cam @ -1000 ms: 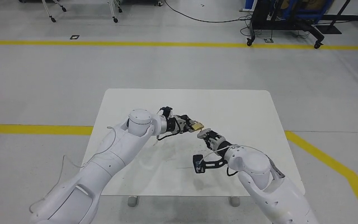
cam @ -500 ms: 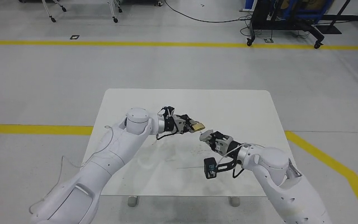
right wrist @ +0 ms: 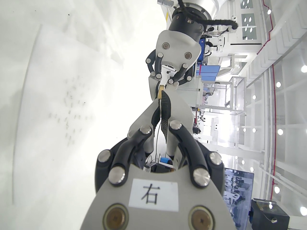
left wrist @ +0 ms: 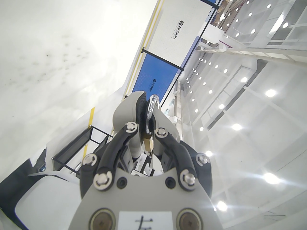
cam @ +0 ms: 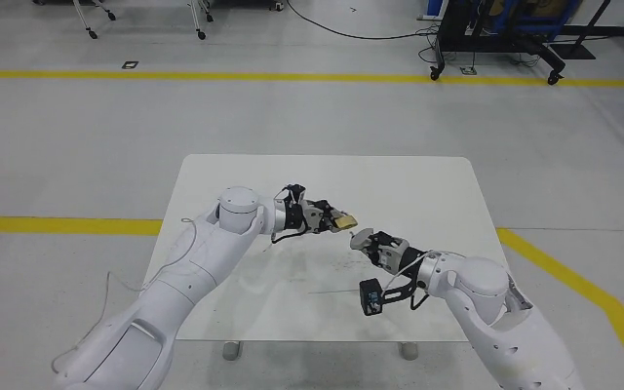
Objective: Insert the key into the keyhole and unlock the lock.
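A brass padlock (cam: 343, 222) with a silver shackle (left wrist: 152, 102) hangs above the middle of the white table (cam: 429, 185), and my left gripper (cam: 333, 219) is shut on it. In the left wrist view the pads (left wrist: 140, 111) pinch the shackle, and the brass body (left wrist: 148, 144) sits further back between the fingers. My right gripper (cam: 363, 239) is just right of the lock, tips almost touching it, and is shut on the key, which is hidden between its pads (right wrist: 165, 106). In the right wrist view the lock (right wrist: 161, 90) lies right beyond the tips of my right gripper (right wrist: 161, 100).
The tabletop around both grippers is bare white, with faint dark specks (right wrist: 72, 116). Yellow floor lines (cam: 292, 76) run beyond the table, and a black equipment stand (cam: 507, 39) is far back right.
My right arm has swung its wrist and elbow out to the right, and its gripper has drifted slightly right and nearer. The left gripper and the lock have hardly moved.
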